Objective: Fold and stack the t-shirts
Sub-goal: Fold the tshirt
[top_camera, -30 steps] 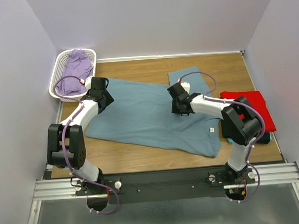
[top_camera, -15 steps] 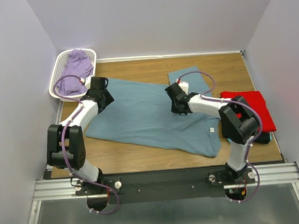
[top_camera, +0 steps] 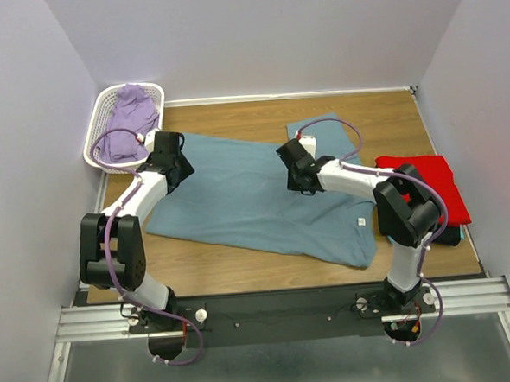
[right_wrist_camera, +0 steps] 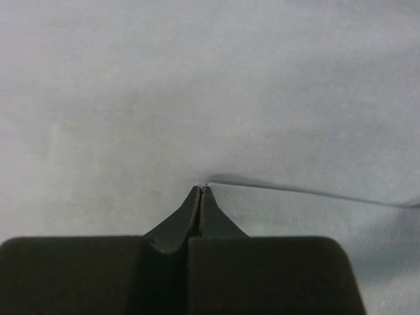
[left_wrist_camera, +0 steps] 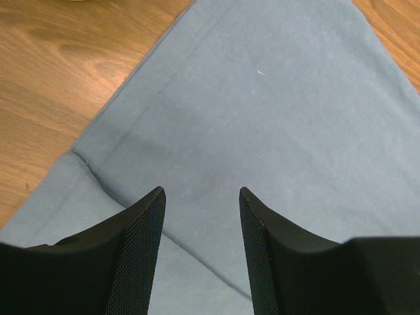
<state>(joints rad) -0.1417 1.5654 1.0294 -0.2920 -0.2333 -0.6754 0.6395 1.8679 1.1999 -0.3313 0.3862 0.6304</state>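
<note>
The dusty blue-grey t-shirt (top_camera: 238, 201) lies spread flat across the middle of the table, its white neck label (top_camera: 361, 224) near the front right. My left gripper (top_camera: 175, 164) is open and hovers above the shirt's bottom hem, holding nothing (left_wrist_camera: 201, 197). My right gripper (top_camera: 294, 173) is shut, its tips (right_wrist_camera: 199, 189) pinching a fold of the blue-grey shirt (right_wrist_camera: 197, 79) near the right sleeve. A folded red t-shirt (top_camera: 423, 185) lies at the right edge. A sliver of turquoise cloth (top_camera: 451, 237) shows under it.
A white lattice basket (top_camera: 95, 131) stands at the back left corner with a lilac cloth (top_camera: 133, 112) in it. Bare wooden table (top_camera: 233, 123) shows behind and in front of the shirt. Walls close in on three sides.
My right gripper has slid a little up and to the left across the shirt, and has closed. The left arm has not moved.
</note>
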